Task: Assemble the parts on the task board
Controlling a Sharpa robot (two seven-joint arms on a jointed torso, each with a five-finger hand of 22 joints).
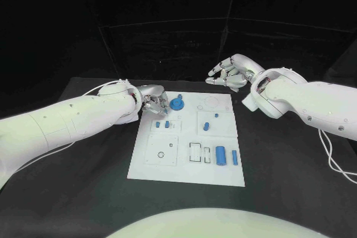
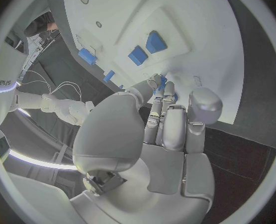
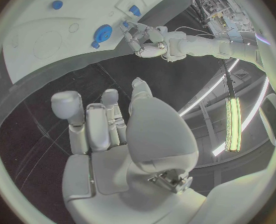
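Left hand (image 1: 154,105) beside blue gear (image 1: 177,102)

The task board (image 1: 186,168) is a white rectangular plate lying flat at the middle of the counter, divided into recessed panels. A round blue part (image 1: 177,102) with a raised stem stands at its far left corner. Two small blue parts (image 1: 162,124) sit side by side in the left middle panel. One blue part (image 1: 206,127) and a smaller blue peg (image 1: 216,115) occupy the right middle panel. Two blue cylinders (image 1: 227,156) lie parallel near the right edge, beside rectangular slots.
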